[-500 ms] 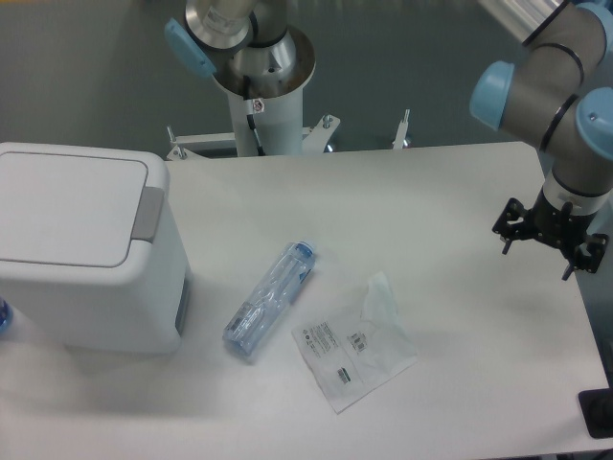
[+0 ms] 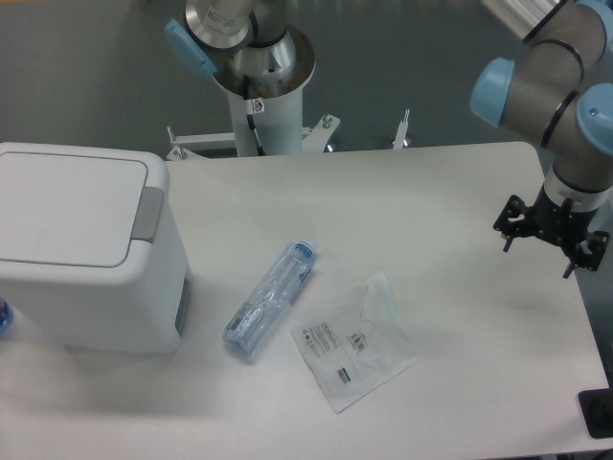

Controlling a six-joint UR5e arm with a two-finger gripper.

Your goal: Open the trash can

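While the gripper point(image 2: 549, 240) hung above the table's point(image 2: 460, 192) right edge, its fingers stood spread apart and held nothing. Well to its left lay a plastic bag point(image 2: 356, 343), then a clear bottle point(image 2: 270, 300) on its side — and farthest left stood the trash can point(image 2: 86, 249), lid shut.

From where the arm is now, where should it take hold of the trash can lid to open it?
Probably at the grey push tab on the right edge of the trash can lid, coming from above. The lid lies flat and closed; the tab is the only distinct part facing the gripper.
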